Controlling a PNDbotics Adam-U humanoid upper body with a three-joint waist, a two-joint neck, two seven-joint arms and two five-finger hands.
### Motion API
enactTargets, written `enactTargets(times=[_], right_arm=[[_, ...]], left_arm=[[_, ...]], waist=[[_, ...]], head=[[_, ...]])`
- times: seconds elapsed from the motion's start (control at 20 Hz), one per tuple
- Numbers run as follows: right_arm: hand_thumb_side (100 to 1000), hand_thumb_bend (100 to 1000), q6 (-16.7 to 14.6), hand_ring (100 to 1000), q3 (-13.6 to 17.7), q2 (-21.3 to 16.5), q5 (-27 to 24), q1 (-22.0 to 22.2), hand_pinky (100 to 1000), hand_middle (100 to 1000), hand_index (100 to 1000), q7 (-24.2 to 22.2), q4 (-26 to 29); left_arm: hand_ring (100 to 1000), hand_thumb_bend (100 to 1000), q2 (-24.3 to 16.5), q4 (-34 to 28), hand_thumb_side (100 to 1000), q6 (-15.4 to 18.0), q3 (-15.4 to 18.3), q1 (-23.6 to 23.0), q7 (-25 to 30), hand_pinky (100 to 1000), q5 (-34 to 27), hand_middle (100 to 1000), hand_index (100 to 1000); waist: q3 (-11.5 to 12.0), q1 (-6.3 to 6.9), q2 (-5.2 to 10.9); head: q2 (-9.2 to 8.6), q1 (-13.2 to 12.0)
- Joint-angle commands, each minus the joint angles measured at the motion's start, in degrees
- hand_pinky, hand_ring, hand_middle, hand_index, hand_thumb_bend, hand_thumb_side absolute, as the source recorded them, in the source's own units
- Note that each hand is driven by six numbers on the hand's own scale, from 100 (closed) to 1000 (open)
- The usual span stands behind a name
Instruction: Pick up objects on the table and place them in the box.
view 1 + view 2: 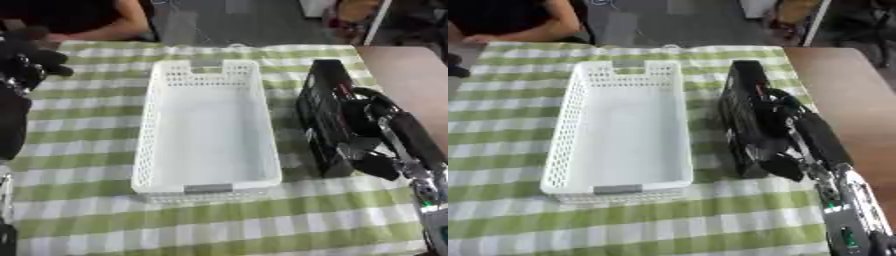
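Right hand (363, 132), fingers curled round the black object (322, 107) at right of frame; white box (206, 125) empty, placing remains.

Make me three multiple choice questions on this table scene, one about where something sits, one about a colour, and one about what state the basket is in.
1. Where is the black box-shaped object relative to the white basket?
A. inside it
B. on its right side
C. on its left side

2. What colours is the checked tablecloth?
A. green and white
B. red and white
C. blue and yellow

3. What is in the basket?
A. several objects
B. one black object
C. nothing visible

Answers: 1 B, it stands on the cloth beside the basket's right wall, under the right hand. 2 A, green and white squares. 3 C, its floor shows bare white.
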State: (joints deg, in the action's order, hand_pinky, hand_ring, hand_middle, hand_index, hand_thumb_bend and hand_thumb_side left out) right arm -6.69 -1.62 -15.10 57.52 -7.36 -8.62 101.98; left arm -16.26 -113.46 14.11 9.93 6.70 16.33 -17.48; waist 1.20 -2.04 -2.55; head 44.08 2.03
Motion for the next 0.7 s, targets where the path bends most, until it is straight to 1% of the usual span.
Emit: enactTargets(times=[0.05, 0.1, 0.25, 0.35, 0.4, 0.45, 0.5, 0.55, 0.6, 0.65, 0.7], right_arm=[[589, 337, 0.49, 796, 0.49, -0.19, 2.85, 0.30, 607, 931, 850, 0.53, 0.63], [594, 352, 0.62, 794, 0.53, -0.08, 3.57, 0.34, 605, 929, 848, 0.73, 0.74], [581, 345, 0.99, 790, 0.60, 0.19, 4.77, 0.39, 599, 927, 846, 1.32, 1.00], [560, 323, 1.18, 788, 0.58, 0.32, 4.93, 0.44, 595, 926, 843, 1.72, 1.07], [522, 289, 1.28, 783, 0.57, 0.39, 4.84, 0.47, 588, 925, 841, 1.91, 1.07], [528, 296, 1.39, 783, 0.57, 0.44, 4.63, 0.51, 589, 925, 841, 2.11, 1.03], [475, 249, 1.46, 775, 0.55, 0.46, 4.47, 0.52, 571, 923, 839, 2.26, 0.99], [482, 255, 1.55, 776, 0.55, 0.54, 4.08, 0.58, 573, 923, 839, 2.50, 0.92], [412, 202, 1.62, 766, 0.55, 0.58, 3.69, 0.62, 559, 921, 837, 2.72, 0.84], [382, 184, 1.69, 762, 0.57, 0.65, 3.22, 0.68, 552, 920, 836, 2.98, 0.75], [319, 145, 1.80, 754, 0.59, 0.69, 2.74, 0.72, 541, 918, 833, 3.23, 0.63]], left_arm=[[663, 512, -0.30, -1.13, 814, 0.06, -0.05, 0.57, 0.17, 659, -0.15, 797, 731], [663, 512, -0.29, -1.13, 814, 0.05, -0.06, 0.57, 0.18, 659, -0.16, 798, 730], [663, 512, -0.28, -1.13, 814, 0.05, -0.06, 0.57, 0.19, 659, -0.15, 798, 730], [663, 511, -0.27, -1.13, 814, 0.04, -0.05, 0.57, 0.19, 659, -0.13, 798, 730], [663, 511, -0.26, -1.13, 814, 0.04, -0.04, 0.56, 0.18, 659, -0.13, 798, 730], [663, 511, -0.26, -1.13, 814, 0.03, -0.03, 0.57, 0.18, 659, -0.12, 798, 730], [663, 511, -0.26, -1.13, 814, 0.03, -0.03, 0.57, 0.17, 659, -0.12, 798, 730], [663, 511, -0.25, -1.13, 814, 0.02, -0.04, 0.57, 0.18, 659, -0.12, 798, 730], [663, 511, -0.24, -1.13, 814, 0.02, -0.04, 0.56, 0.19, 659, -0.12, 798, 730], [663, 511, -0.24, -1.13, 814, 0.01, -0.03, 0.56, 0.19, 659, -0.13, 798, 730], [663, 511, -0.24, -1.13, 814, 0.00, -0.03, 0.56, 0.19, 659, -0.13, 798, 729]], waist=[[0.02, 0.15, 0.32], [0.03, 0.15, 0.31], [0.04, 0.14, 0.28], [0.06, 0.13, 0.26], [0.07, 0.13, 0.26], [0.07, 0.12, 0.26], [0.08, 0.12, 0.25], [0.09, 0.11, 0.25], [0.09, 0.11, 0.25], [0.09, 0.11, 0.26], [0.09, 0.11, 0.26]], head=[[0.04, 0.36], [0.04, 0.36], [0.04, 0.39], [0.04, 0.40], [0.04, 0.39], [0.04, 0.38], [0.04, 0.37], [0.04, 0.36], [0.04, 0.35], [0.04, 0.34], [0.04, 0.34]])
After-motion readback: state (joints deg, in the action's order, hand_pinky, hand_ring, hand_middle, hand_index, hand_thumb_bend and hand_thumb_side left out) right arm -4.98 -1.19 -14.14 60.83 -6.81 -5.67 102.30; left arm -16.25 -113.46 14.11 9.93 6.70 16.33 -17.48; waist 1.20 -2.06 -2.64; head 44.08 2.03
